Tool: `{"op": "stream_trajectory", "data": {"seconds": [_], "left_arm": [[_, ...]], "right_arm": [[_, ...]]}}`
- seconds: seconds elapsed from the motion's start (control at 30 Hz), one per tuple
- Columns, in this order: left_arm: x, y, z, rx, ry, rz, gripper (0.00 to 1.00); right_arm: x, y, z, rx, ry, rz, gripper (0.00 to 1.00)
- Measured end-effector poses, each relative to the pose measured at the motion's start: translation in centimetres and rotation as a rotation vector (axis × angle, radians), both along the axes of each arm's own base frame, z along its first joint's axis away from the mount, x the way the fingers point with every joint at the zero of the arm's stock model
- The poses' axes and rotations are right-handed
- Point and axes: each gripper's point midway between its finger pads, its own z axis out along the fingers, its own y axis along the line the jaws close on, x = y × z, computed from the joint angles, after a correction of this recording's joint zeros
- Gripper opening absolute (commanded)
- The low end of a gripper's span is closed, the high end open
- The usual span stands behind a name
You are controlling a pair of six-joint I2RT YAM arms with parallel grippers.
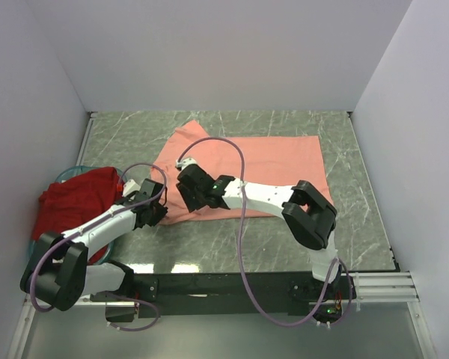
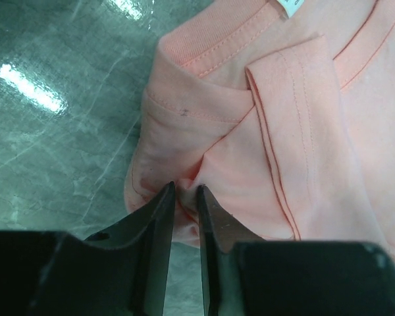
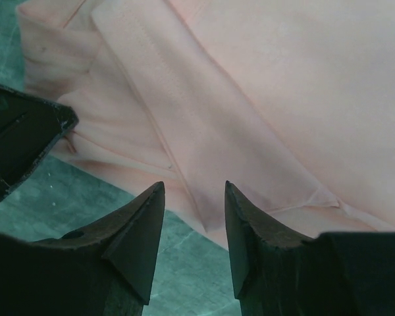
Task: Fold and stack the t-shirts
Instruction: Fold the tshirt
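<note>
Green marble table [image 1: 359, 224], left hand [image 2: 185, 188] pinching pink t-shirt [image 2: 303, 131] edge

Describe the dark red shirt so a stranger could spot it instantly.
Find the grey marbled table, then the teal basket at its left edge. The dark red shirt is bunched up on that basket, unlike the pink shirt spread flat mid-table.

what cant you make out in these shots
- top view: pink t-shirt near edge, hidden by the right arm
- top view: teal basket, mostly covered by the dark red t-shirt
- left wrist view: neck label, cut off by the top edge
- left wrist view: whether the left tool already pinches cloth; its own tips hide the contact
</note>
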Motion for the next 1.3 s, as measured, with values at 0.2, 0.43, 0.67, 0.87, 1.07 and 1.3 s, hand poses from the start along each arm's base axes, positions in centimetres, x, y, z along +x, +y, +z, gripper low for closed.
{"op": "stream_trajectory", "data": {"seconds": [0.2, 0.43, 0.67, 0.87, 1.07, 1.3], "left_arm": [[0.1, 0.0, 0.2, -0.003, -0.006, 0.0, 0.28], [0.1, 0.0, 0.2, -0.003, -0.007, 0.0, 0.28], [0.1, 0.0, 0.2, -0.003, -0.007, 0.0, 0.28], [0.1, 0.0, 0.2, -0.003, -0.006, -0.001, 0.28], [0.1, 0.0, 0.2, -0.003, -0.006, -0.001, 0.28], [0.1, 0.0, 0.2, -0.002, -0.008, -0.003, 0.29]], "right_arm": [[-1.0, 0.5, -1.4, -0.032, 0.013, 0.049, 0.5], [-1.3, 0.3, -2.8, -0.069, 0.026, 0.064, 0.49], [-1.3, -0.2, -4.9, -0.126, 0.042, 0.056, 0.41], [-0.9, -0.2, -4.5, -0.125, 0.027, 0.041, 0.27], [-0.7, -0.2, -4.5, -0.113, 0.038, 0.022, 0.06], [0.3, -0.8, -4.5, -0.094, 0.059, -0.011, 0.0]]}}
